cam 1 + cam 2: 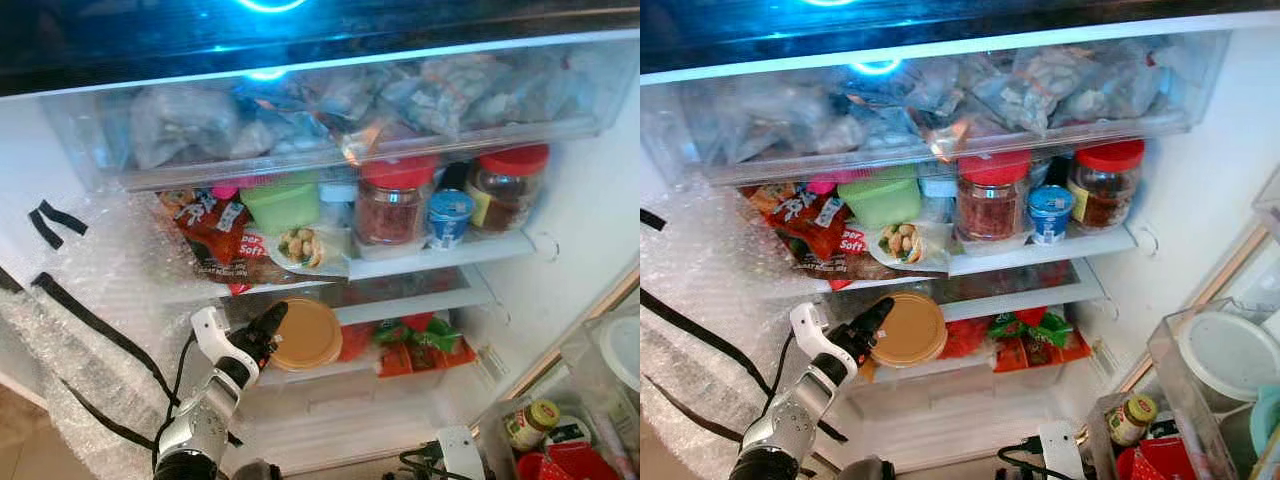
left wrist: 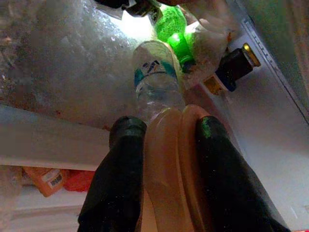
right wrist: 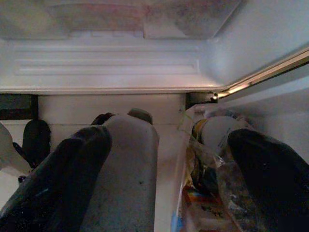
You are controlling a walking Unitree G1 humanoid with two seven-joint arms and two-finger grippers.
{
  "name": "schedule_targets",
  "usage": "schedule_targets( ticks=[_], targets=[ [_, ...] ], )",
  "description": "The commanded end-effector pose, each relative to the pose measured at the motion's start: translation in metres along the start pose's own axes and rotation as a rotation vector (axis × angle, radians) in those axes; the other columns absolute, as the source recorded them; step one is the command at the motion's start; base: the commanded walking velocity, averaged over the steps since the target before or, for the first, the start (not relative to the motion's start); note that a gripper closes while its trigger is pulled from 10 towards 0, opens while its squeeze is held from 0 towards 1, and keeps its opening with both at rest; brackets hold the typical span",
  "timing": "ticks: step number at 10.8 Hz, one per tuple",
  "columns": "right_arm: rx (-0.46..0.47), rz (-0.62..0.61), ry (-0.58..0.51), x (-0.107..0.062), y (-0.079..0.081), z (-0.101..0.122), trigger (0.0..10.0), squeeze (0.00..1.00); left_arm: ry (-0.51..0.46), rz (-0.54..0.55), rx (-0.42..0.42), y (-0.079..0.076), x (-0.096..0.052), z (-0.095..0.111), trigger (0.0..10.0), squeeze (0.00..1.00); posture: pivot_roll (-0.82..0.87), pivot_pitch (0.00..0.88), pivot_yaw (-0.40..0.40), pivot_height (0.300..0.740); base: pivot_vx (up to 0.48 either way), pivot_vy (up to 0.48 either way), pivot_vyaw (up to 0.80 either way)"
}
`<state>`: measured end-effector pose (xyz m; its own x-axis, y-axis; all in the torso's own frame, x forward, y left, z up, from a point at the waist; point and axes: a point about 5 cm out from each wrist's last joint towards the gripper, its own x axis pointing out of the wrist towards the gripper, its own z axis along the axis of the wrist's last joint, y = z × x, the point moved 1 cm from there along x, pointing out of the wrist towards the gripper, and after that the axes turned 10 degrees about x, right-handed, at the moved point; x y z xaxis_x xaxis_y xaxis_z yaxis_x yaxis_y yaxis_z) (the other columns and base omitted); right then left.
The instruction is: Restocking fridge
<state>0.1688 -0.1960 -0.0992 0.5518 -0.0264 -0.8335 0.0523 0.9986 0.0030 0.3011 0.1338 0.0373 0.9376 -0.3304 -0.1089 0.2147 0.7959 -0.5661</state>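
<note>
Left end effector (image 1: 268, 325) is reaching into the open fridge (image 1: 590, 200) at about 7 o'clock in the head view, its two black fingers (image 2: 120, 183) closing on the rim of a tan round container (image 1: 304, 335), which is held up on edge in front of the lower shelf (image 1: 420, 305). Wrist view is showing the tan rim pinched between both fingers, with a clear bottle (image 2: 157, 79) and a green bottle (image 2: 173, 29) lying behind it. Right of the container, red and green packets (image 1: 415, 345) are lying on the same level. Shelf above is carrying a green tub (image 1: 283, 203), two red-lidded jars (image 1: 392, 205), a blue cup (image 1: 449, 217) and a snack bag (image 1: 215, 240). Top drawer (image 1: 340, 110) is holding bagged food. Right end effector (image 3: 164, 159) is hanging with fingers spread apart. A crate (image 1: 560, 430) with a small jar is standing at 4 o'clock.
</note>
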Motion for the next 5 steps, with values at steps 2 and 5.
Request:
schedule_targets(
  ticks=[2, 5],
  targets=[
    [0.001, 0.000, 0.024, -0.0004, 0.0024, -0.0056, 10.0, 0.00, -0.008, 0.005, 0.010, 0.0016, -0.0011, 0.0016, 10.0, 0.00, -0.02, 0.035, 0.028, 0.670, 0.000, -0.120, 0.00],
    [0.000, -0.006, 0.037, -0.0017, -0.0006, -0.0106, 10.0, 0.00, -0.007, 0.005, 0.010, 0.0013, -0.0010, 0.0012, 10.0, 0.00, -0.02, 0.035, 0.028, 0.670, 0.000, -0.245, 0.00]
  ],
)
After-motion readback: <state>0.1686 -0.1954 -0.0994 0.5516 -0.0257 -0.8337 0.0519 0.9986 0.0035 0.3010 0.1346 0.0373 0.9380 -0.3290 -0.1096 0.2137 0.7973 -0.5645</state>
